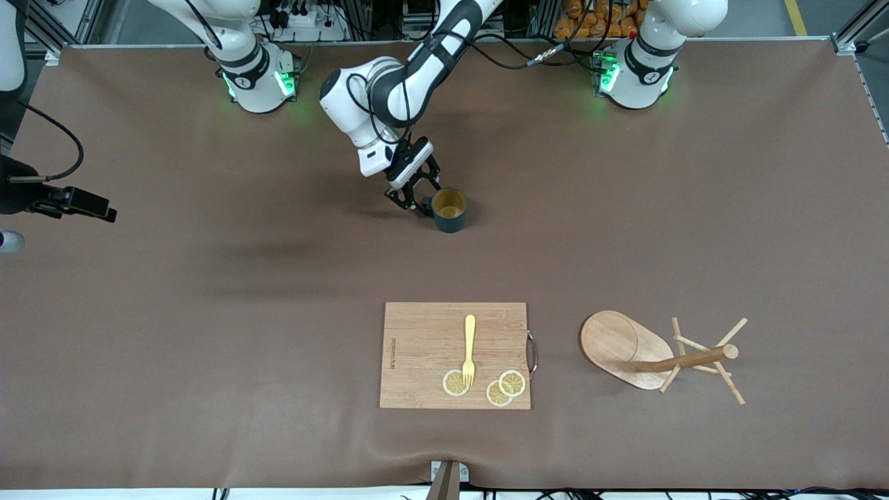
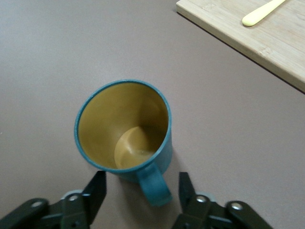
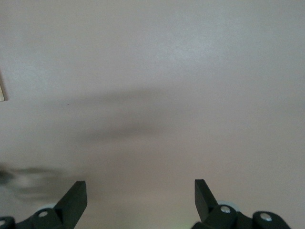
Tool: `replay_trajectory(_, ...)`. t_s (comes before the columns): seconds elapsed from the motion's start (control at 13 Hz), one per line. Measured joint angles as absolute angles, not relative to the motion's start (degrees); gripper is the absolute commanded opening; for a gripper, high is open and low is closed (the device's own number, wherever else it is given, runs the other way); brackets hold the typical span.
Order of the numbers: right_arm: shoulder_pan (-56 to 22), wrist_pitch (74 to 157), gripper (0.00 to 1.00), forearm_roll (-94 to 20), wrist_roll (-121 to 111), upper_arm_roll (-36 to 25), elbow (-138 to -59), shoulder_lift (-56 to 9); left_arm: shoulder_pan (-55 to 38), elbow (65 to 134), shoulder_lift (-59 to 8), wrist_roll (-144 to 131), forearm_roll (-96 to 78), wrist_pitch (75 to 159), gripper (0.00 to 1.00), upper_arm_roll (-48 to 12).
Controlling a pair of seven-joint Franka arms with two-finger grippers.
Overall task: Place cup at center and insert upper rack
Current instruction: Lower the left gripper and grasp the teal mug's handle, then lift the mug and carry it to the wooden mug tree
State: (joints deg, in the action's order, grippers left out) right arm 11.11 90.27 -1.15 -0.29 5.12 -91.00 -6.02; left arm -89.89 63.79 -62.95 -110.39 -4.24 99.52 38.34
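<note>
teal cup [image 2: 123, 130] handle between left claw [image 2: 142, 192] fingers

Surface [image 1: 208, 333]: matt brown cloth-like covering, faintly creased; cup [image 1: 449, 210]: smooth teal outside, satin yellowish-tan inside; cutting board [image 1: 424, 354]: pale wood, visible grain, metal handle; upper rack [image 1: 646, 351]: light smooth wood; fork [image 1: 469, 347]: matt yellow plastic

The cup [image 1: 449, 211] is dark blue-green outside and yellow-brown inside. The table [image 1: 208, 333] is plain brown. The cutting board [image 1: 424, 347] is light wood with thin stripes — on it lie a pale yellow fork [image 1: 469, 351] and yellow lemon slices [image 1: 500, 390]. Beside the board, the upper rack [image 1: 660, 354] is light wood too.
</note>
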Motion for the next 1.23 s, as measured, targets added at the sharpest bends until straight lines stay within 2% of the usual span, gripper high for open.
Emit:
replay_trajectory(0.38,11.1,90.2,1.0,-1.2,-0.3,5.1,-91.0,-6.0,-89.9,63.8,-63.1,-110.7,-4.4,99.7,0.64,38.3)
replay_trajectory(0.46,11.1,90.2,1.0,-1.2,-0.3,5.2,-91.0,-6.0,-89.9,63.8,-63.2,-111.0,-4.4,99.7,0.57,38.2)
replay_trajectory(0.61,11.1,90.2,1.0,-1.2,-0.3,5.2,-91.0,-6.0,-89.9,63.8,-63.5,-111.8,-4.5,99.7,0.34,38.0)
replay_trajectory(0.77,11.0,90.2,1.0,-1.2,-0.3,5.2,-90.9,-6.0,-90.0,63.8,-63.7,-112.0,-4.5,99.7,0.01,37.8)
replay_trajectory(1.23,10.9,90.2,1.0,-1.2,-0.3,5.3,-90.5,-6.0,-90.0,63.6,-63.7,-112.0,-4.5,99.8,0.0,37.7)
